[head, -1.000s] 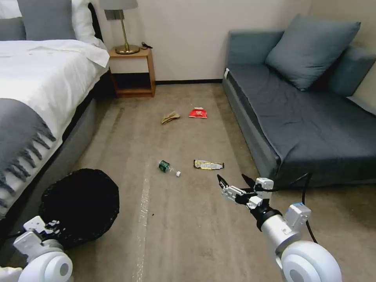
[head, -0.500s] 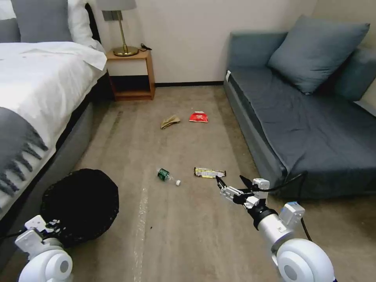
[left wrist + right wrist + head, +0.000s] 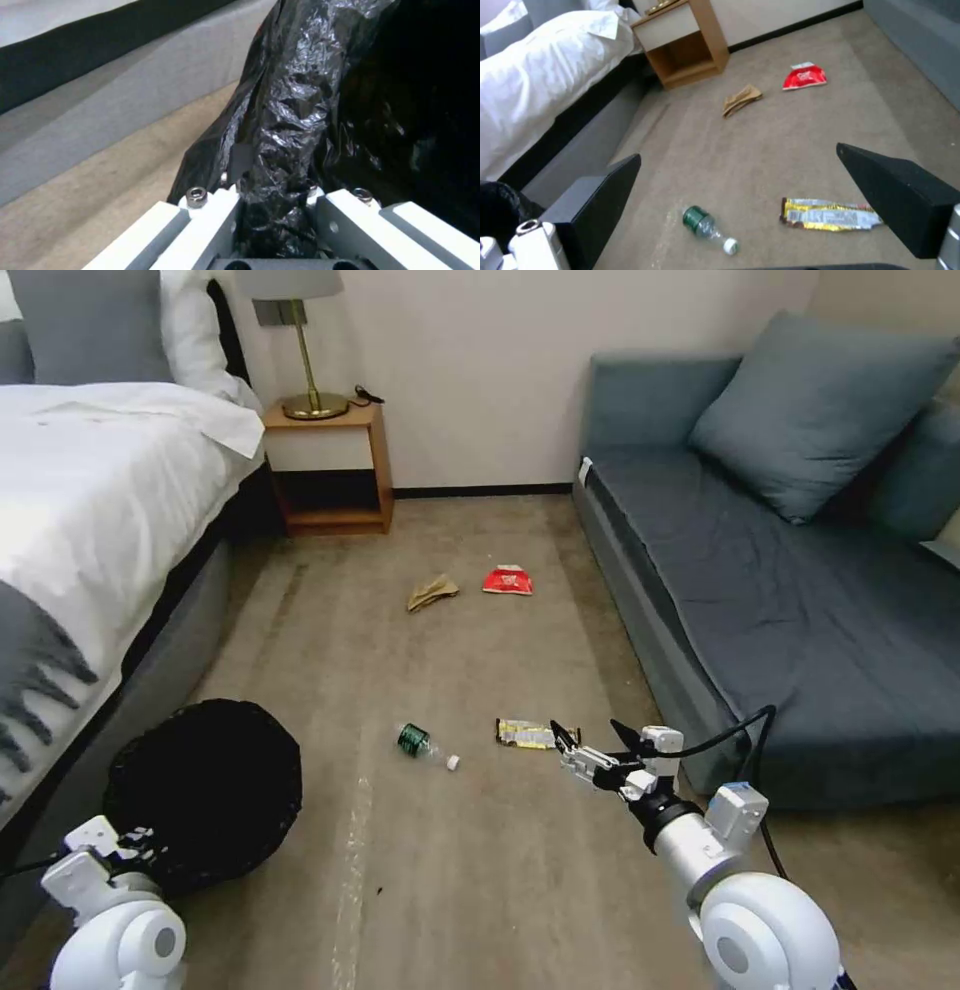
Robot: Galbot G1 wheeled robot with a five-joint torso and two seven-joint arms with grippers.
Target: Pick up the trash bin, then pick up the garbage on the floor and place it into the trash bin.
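Trash bin [image 3: 205, 790] sits low on my left beside the bed [image 3: 90, 530], its black bag liner bunched between the left gripper [image 3: 272, 210] fingers; that claw is clamped on the liner at the rim, so the bin's in hand. Garbage is all on the floor ahead. Green bottle [image 3: 420, 744] and yellow wrapper [image 3: 525, 733] are nearest; brown paper bag [image 3: 432, 592] and red packet [image 3: 508, 581] lie farther up, toward the nightstand [image 3: 325, 465].

What's changed over the last sec: the whole head view has slid, litter sitting lower in frame than before, so that's the base/head moving fwd, not the items. Right gripper [image 3: 588, 742] now hangs w/ jaws spread wide, its tips still high above the floor, well short of the wrapper. In the right wrist view the wrapper [image 3: 830, 216] and bottle [image 3: 707, 228] lie between the two open fingers [image 3: 895, 195].

My read: still approaching, wrapper looks like first pick. Nothing's in the bin yet. Sofa [image 3: 780, 600] edge is close on the right, so I've little room there.
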